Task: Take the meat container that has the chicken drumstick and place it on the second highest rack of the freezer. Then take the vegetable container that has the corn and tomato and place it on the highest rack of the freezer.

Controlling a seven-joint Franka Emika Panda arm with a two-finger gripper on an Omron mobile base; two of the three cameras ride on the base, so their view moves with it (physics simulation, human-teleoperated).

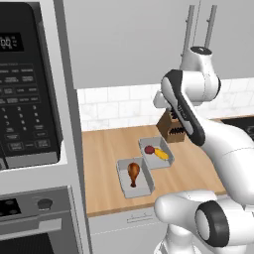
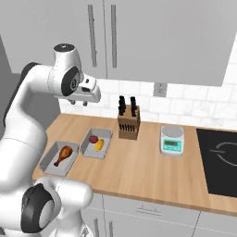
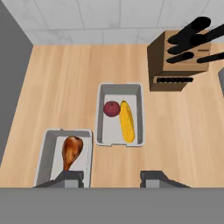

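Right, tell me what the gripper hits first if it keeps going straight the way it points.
Probably bare wooden counter, just right of the chicken drumstick's container. The gripper hangs open; its left finger may clip that container's rim. Depth is unclear.

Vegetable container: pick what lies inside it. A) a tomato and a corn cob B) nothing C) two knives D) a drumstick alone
A: the vegetable container holds a dark-red tomato beside a yellow corn cob; the drumstick lies in the other tray.
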